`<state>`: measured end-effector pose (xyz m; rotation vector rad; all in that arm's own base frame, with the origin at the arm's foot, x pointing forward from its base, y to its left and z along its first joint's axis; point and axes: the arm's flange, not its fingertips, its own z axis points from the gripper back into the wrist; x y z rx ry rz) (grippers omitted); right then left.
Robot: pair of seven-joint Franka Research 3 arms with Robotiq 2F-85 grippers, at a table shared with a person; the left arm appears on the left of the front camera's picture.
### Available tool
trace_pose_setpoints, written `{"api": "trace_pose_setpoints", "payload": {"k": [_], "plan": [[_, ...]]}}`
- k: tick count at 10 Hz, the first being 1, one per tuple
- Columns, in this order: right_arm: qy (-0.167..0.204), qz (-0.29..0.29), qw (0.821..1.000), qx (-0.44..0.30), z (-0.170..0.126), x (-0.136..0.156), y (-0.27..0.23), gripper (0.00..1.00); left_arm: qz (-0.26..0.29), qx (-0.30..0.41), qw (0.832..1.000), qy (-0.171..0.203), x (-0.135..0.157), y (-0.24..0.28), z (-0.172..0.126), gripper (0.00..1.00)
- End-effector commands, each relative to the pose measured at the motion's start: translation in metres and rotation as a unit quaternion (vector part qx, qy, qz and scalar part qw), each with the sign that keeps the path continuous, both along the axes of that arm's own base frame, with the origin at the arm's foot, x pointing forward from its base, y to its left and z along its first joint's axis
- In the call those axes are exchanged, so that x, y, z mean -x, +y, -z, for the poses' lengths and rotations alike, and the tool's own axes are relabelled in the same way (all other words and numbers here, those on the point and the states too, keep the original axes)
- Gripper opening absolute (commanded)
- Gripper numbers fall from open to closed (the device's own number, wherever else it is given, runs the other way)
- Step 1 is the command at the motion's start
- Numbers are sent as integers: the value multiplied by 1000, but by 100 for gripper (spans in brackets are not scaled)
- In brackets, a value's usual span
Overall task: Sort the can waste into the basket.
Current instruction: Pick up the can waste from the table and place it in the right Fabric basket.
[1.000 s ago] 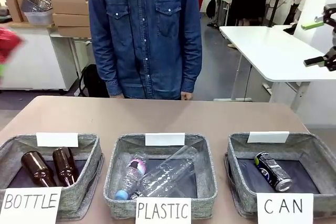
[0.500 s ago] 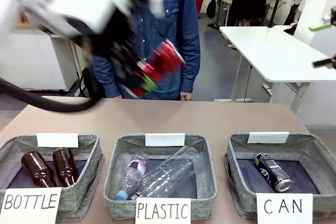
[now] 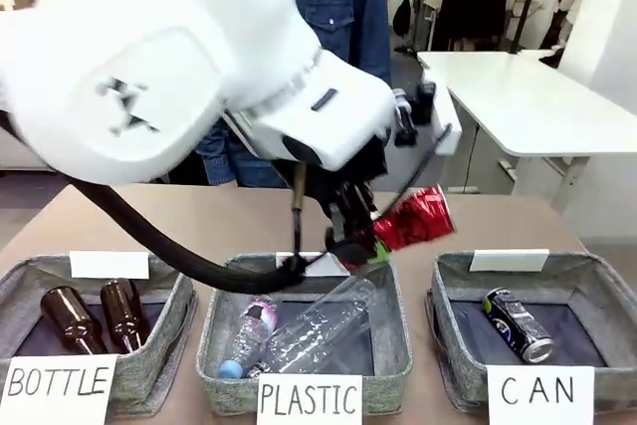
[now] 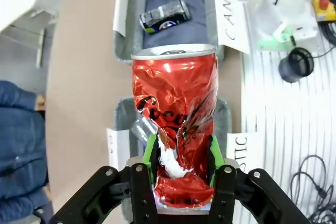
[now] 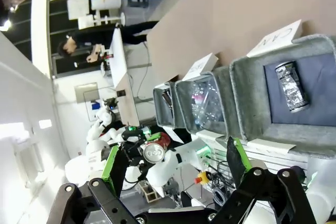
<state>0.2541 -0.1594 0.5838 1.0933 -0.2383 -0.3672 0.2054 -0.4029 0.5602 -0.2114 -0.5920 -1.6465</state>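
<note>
**Red can in transit toward the CAN basket**

We find the red can point(image 4: 176, 124), crushed and dented, clamped at its lower end between the left gripper's point(image 4: 181, 174) jaws. In the front view it hangs in the air above the gap between the PLASTIC basket point(image 3: 398, 345) and the CAN basket point(image 3: 448, 345), not yet over the latter. A second ago the can was only a red blur at the far left edge; half a second ago it was above the worktop's middle. We judge the carry nearly done, with release outstanding.

The dark can point(image 3: 518, 323) already lies in the CAN basket, so the drop should favour the free floor beside it. The plastic bottles point(image 3: 309, 330) sit just below the carried can. The right gripper point(image 5: 173, 169) holds its jaws apart, empty, well clear.
</note>
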Motion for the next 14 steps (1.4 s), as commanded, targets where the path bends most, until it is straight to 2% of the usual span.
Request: {"api": "trace_pose_setpoints", "payload": {"k": [1,2,3,4,5,7,9,12,14], "plan": [[-6,-14,1000,-5,-5,-21,9,100,-12,11,1000,-23,0,16,-13,43],[-6,-14,1000,-5,-5,-21,9,100,-12,11,1000,-23,0,16,-13,43],[-6,-14,1000,-5,-5,-21,9,100,-8,7,1000,-7,-3,7,-9,43],[-6,-14,1000,-5,-5,-21,9,100,-46,-4,998,-43,-9,-6,-14,43],[-6,-14,1000,-5,-5,-21,9,100,-30,7,999,-44,-27,-36,-15,43],[-6,-14,1000,-5,-5,-21,9,100,14,-22,1000,-10,-62,-111,-3,43],[-6,-14,1000,-5,-5,-21,9,100,31,-62,998,-4,-78,-171,18,43],[-6,-14,1000,-5,-5,-21,9,100,34,-70,997,27,-85,-223,46,43],[-6,-14,1000,-5,-5,-21,9,100,41,-72,996,31,-86,-237,56,43]]}}
